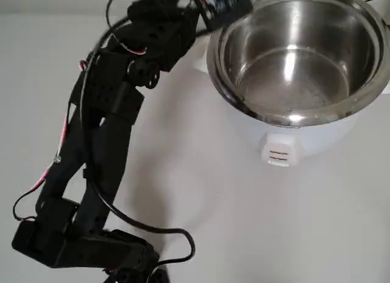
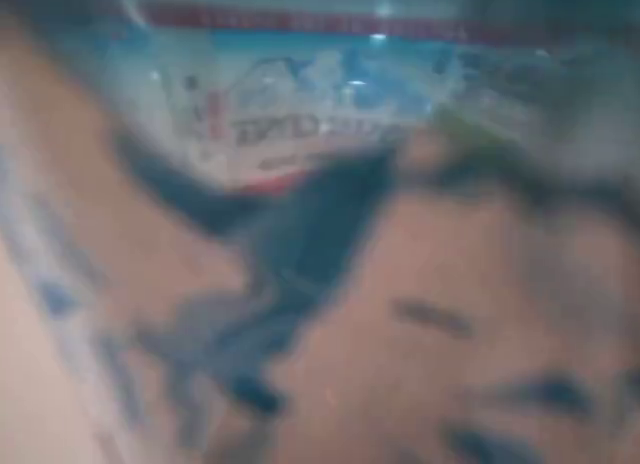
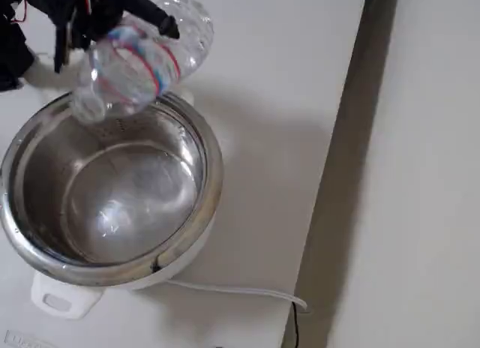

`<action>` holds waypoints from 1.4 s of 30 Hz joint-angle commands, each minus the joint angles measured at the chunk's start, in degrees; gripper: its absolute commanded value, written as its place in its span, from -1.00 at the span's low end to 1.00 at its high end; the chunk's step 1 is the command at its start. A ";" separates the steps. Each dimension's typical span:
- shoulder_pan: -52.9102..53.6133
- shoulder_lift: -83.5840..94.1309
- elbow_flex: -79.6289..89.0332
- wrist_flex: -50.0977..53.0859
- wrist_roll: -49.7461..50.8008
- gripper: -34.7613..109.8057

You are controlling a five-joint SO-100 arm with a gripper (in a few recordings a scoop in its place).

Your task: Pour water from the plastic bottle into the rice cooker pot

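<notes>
Gripper (image 3: 112, 22) clamps the plastic bottle (image 3: 142, 55), long axis tilted, mouth lowest, just above the rice cooker pot (image 3: 112, 205) rim.

1. Plastic bottle (image 3: 142, 52): one, clear, with a label banded in red; its label also sat close against the lens in the wrist view (image 2: 300, 114).
2. Rice cooker pot (image 1: 298, 57): one, shiny steel, seen in the overhead view and in the fixed view (image 3: 45, 250).
3. White cooker body (image 1: 286, 143): one, around the pot.
4. Cooker handle (image 3: 56, 297): one counted, white, at the near edge.
5. Robot arm (image 1: 103, 143): one, black.
6. Gripper (image 3: 97, 22): one.
7. White cord (image 3: 240, 292): one, lying on the table (image 3: 285, 100).
8. Table: one, pale.
</notes>
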 commanded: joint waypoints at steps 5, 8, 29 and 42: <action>2.37 -1.32 -20.13 4.92 20.48 -0.41; 3.69 -4.92 -26.28 7.29 25.58 -0.41; 6.50 -11.60 -38.76 8.96 40.87 -0.41; 8.00 -12.13 -38.76 8.00 44.74 -0.41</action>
